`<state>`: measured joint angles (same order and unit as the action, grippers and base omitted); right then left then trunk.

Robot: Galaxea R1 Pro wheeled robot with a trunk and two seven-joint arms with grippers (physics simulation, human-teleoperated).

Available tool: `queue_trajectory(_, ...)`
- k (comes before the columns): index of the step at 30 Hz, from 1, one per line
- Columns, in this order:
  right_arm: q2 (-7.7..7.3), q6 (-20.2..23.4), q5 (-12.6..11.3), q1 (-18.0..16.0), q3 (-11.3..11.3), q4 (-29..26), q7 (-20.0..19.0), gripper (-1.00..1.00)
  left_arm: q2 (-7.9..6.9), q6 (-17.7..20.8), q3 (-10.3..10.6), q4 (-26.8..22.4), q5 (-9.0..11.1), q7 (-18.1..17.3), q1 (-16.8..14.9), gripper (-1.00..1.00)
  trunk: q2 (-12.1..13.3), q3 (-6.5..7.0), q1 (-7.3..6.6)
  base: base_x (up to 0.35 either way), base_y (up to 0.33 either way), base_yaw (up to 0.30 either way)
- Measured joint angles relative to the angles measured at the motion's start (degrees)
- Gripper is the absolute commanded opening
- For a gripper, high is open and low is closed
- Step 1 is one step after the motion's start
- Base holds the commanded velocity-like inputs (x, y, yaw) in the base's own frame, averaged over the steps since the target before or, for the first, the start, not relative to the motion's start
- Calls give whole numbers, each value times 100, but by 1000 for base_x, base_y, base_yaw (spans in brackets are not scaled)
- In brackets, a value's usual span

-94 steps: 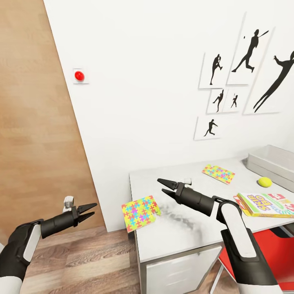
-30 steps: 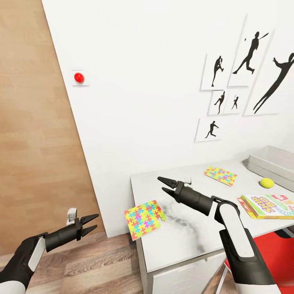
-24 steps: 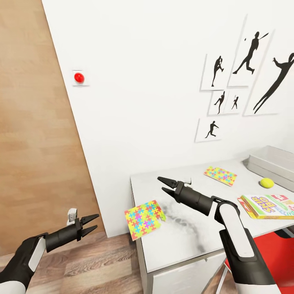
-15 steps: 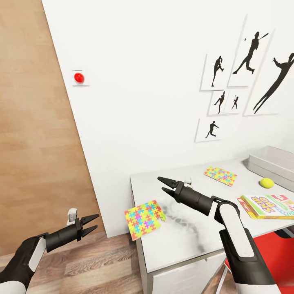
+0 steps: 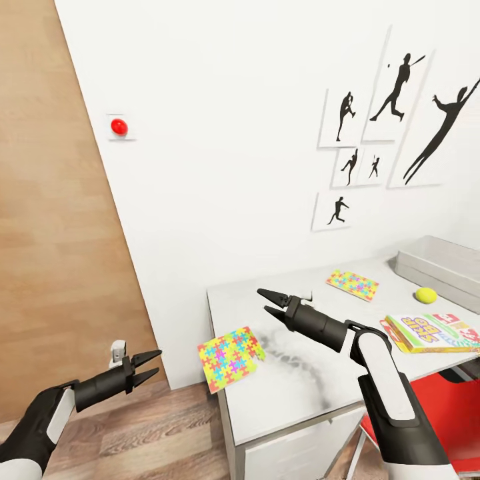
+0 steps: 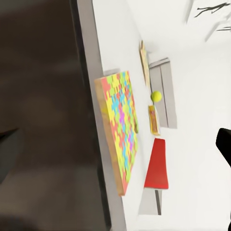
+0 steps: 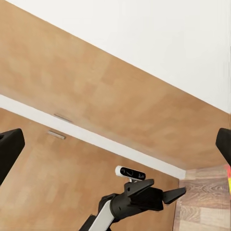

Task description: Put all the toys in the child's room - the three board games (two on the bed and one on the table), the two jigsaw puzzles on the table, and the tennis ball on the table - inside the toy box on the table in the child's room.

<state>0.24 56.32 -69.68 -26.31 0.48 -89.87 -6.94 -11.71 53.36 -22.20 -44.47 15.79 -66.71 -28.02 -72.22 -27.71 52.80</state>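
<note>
One jigsaw puzzle [image 5: 230, 350] overhangs the left end of the table [image 5: 293, 387], and the left wrist view has this puzzle [image 6: 120, 130] at a slant. The other puzzle [image 5: 352, 285] lies flat near the wall. A tennis ball [image 5: 426, 295] rests in front of the grey toy box [image 5: 443, 263]. The Skip-Bo board game [image 5: 433, 333] lies at the table's right. My right gripper [image 5: 269, 302] hovers open over the table, just right of the overhanging puzzle. My left gripper [image 5: 152, 363] is open, low over the floor, left of the table. The bed is out of view.
A red chair [image 5: 460, 413] is tucked under the table's right side. White wall with black sports silhouettes [image 5: 400, 93] and a red button [image 5: 119, 127] stands behind. A wooden panel [image 5: 53, 233] fills the left, with plank floor [image 5: 147, 433] below.
The whole picture has shifted a little left, so the camera has moved. Both arms hold the same pose and the things on the table lie as before.
</note>
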Motion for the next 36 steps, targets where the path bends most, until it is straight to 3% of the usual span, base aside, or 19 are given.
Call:
queue_trajectory(14,0,0,7,0,1,33,-5,100,3,-12,0,-1,7,0,0,100,0,0,0,0,71,-222)
queue_trajectory(36,0,0,2,-1,1,36,-6,100,8,-17,0,6,8,-6,1,100,0,0,0,0,2,-34)
